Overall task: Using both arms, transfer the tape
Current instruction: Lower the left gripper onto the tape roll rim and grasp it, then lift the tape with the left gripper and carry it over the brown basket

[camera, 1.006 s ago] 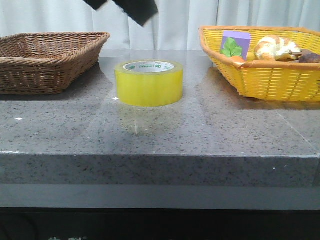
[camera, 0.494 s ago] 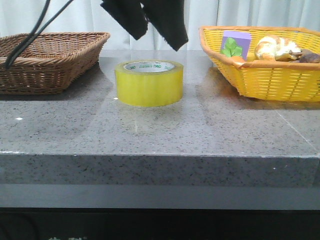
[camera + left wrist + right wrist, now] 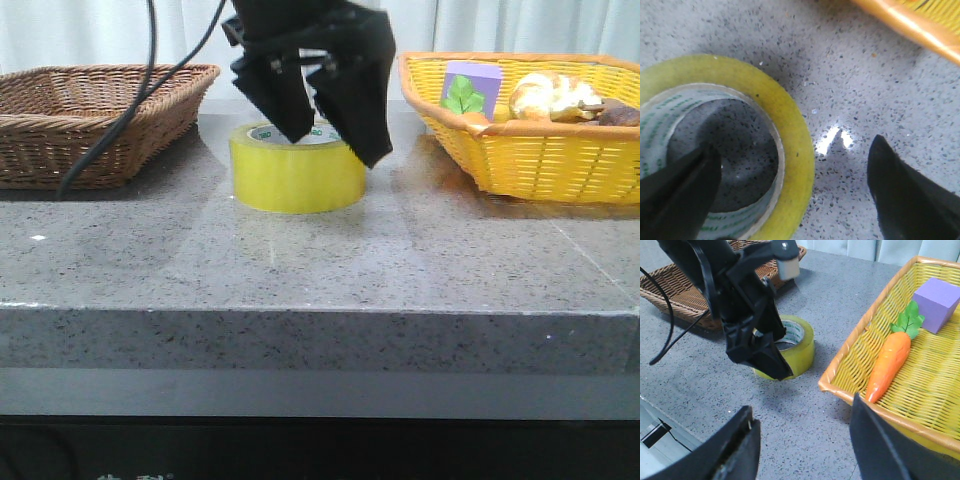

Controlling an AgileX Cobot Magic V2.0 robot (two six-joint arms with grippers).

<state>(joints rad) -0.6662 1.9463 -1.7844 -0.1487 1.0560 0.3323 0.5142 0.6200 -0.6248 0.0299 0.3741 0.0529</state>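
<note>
The yellow tape [image 3: 295,178] lies flat on the grey table between the two baskets; its white core with green print faces up. My left gripper [image 3: 336,146] is open and low over the roll's right side. In the left wrist view [image 3: 794,146] one finger [image 3: 680,192] is inside the core and the other [image 3: 905,197] is outside the yellow wall [image 3: 792,135]. My right gripper [image 3: 802,407] is open and empty, above bare table in front of the tape [image 3: 801,354] and away from it. It does not show in the front view.
An empty brown wicker basket [image 3: 100,115] stands at the left. A yellow basket [image 3: 540,155] at the right holds a purple block [image 3: 936,304], a toy carrot [image 3: 890,365] and bread [image 3: 550,95]. Black cables [image 3: 150,70] hang over the brown basket.
My left gripper has come down from the top of the front view and now straddles the right wall of the tape. The tape has not moved.
</note>
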